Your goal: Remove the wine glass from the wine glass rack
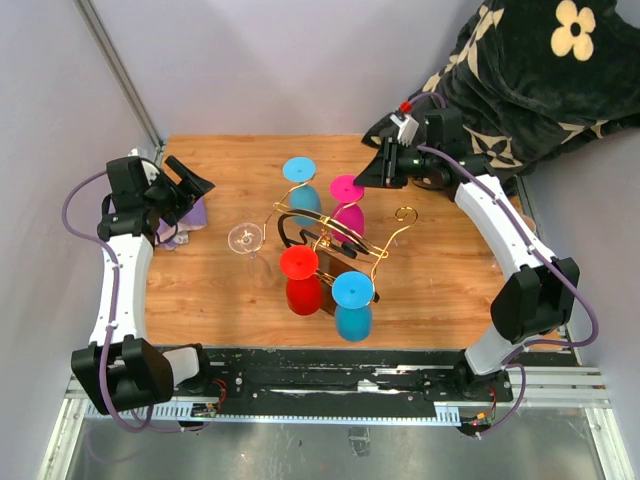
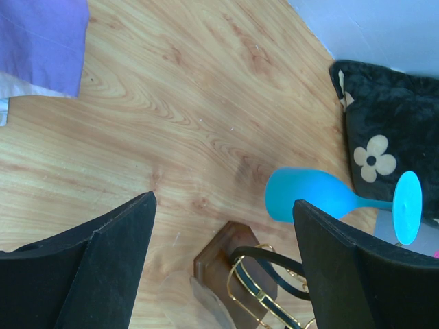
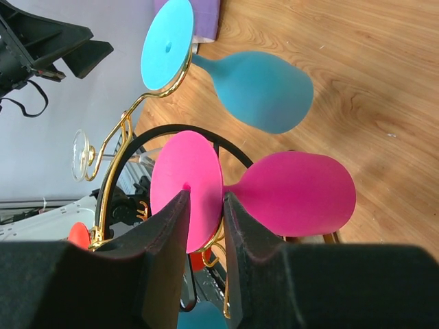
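The gold wire wine glass rack stands mid-table on a dark brown base. Glasses hang on it upside down: a magenta one, light blue, red, teal and a clear one. My right gripper is part open around the foot disc of the magenta glass; in the right wrist view the gripper has one finger on each side of the disc. My left gripper is open and empty, left of the rack; in the left wrist view it hangs to the side of the base.
A purple cloth lies at the table's left edge under the left gripper. A black flowered blanket is piled at the back right. Grey walls close the back and left sides. The light blue glass hangs near the left gripper's right finger.
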